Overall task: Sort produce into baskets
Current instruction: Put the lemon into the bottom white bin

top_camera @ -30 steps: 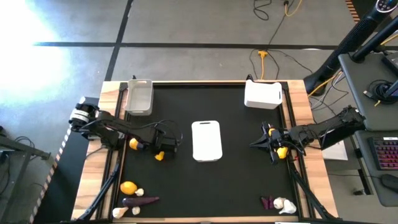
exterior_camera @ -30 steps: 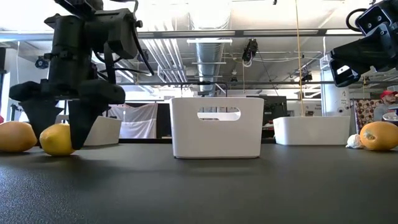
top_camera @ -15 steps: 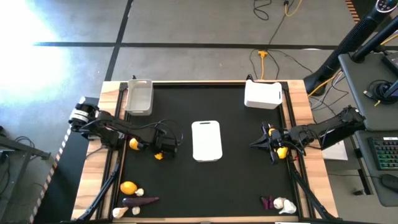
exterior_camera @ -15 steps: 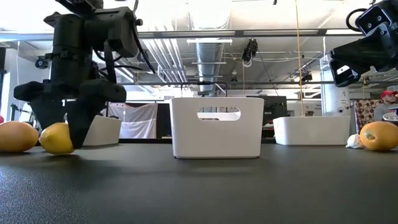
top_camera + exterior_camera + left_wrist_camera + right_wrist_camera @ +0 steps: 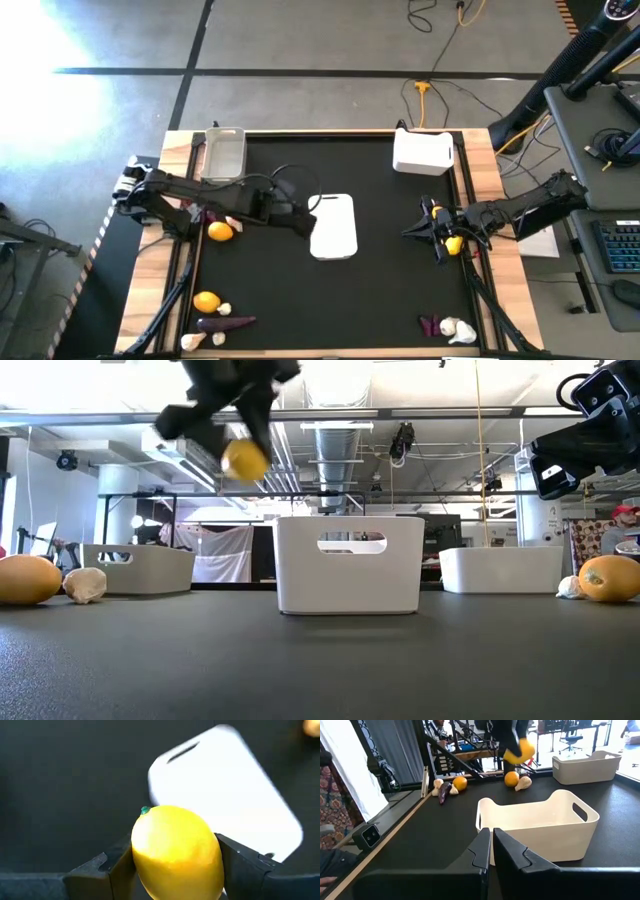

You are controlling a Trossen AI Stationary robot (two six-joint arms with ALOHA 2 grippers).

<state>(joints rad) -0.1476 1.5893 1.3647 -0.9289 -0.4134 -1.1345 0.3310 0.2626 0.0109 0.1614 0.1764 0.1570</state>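
My left gripper [image 5: 300, 222] is shut on a yellow lemon [image 5: 177, 850], high above the table beside the left edge of the centre white basket [image 5: 332, 225]. The low view shows the lemon [image 5: 244, 459] in the air. My right gripper [image 5: 432, 232] is shut and empty at the table's right, next to a yellow-orange fruit [image 5: 452, 243]. A grey translucent basket [image 5: 223, 155] stands at the far left and a white basket [image 5: 422, 152] at the far right. An orange fruit [image 5: 220, 232] and a garlic bulb [image 5: 85, 584] lie on the mat at the left. My left gripper pinches the lemon's two sides [image 5: 137, 852] between its two fingers [image 5: 117, 865]. The lemon's green-tipped end [image 5: 145, 810] points away from the wrist. The fingers come from above, slanting down. The lemon is lifted clear of the table.
At the near left lie a yellow fruit [image 5: 207, 301], garlic bulbs [image 5: 195, 341] and a purple vegetable [image 5: 226, 323]. At the near right lie a purple vegetable [image 5: 430, 325] and a garlic bulb [image 5: 455, 328]. The black mat between these piles and in front of the centre basket is bare.
My left gripper has risen from the mat with the lemon and gone toward the table's right, up to the centre basket's left edge. The lemon, on the mat a second ago, is now lifted clear. The garlic bulb it hid in the low view now shows.
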